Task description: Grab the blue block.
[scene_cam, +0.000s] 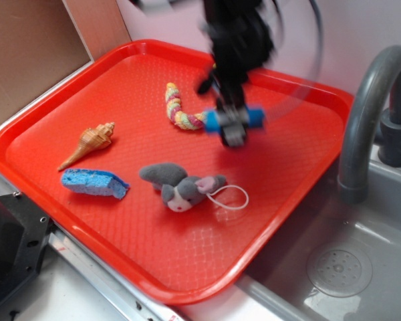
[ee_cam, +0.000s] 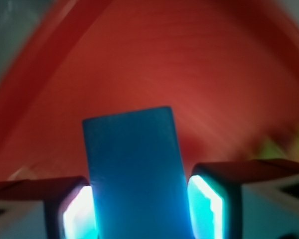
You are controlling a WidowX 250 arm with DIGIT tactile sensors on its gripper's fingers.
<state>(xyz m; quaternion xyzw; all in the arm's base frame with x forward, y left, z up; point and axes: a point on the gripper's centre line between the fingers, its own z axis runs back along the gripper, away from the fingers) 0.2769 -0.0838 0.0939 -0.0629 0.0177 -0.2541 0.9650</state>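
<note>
The blue block (scene_cam: 254, 118) is a smooth bright blue brick held crosswise in my gripper (scene_cam: 232, 129), a little above the red tray (scene_cam: 287, 167), right of centre toward the back. Its two ends stick out either side of the black fingers. In the wrist view the block (ee_cam: 134, 169) fills the gap between my two fingers (ee_cam: 212, 196), with both pads against its sides. The arm is motion-blurred in the exterior view.
On the tray lie a rough light blue sponge (scene_cam: 93, 182) at front left, a tan seashell (scene_cam: 90, 142), a grey plush mouse (scene_cam: 182, 185) and a striped plush worm (scene_cam: 179, 110). A grey sink (scene_cam: 341, 267) and faucet (scene_cam: 367, 120) stand to the right.
</note>
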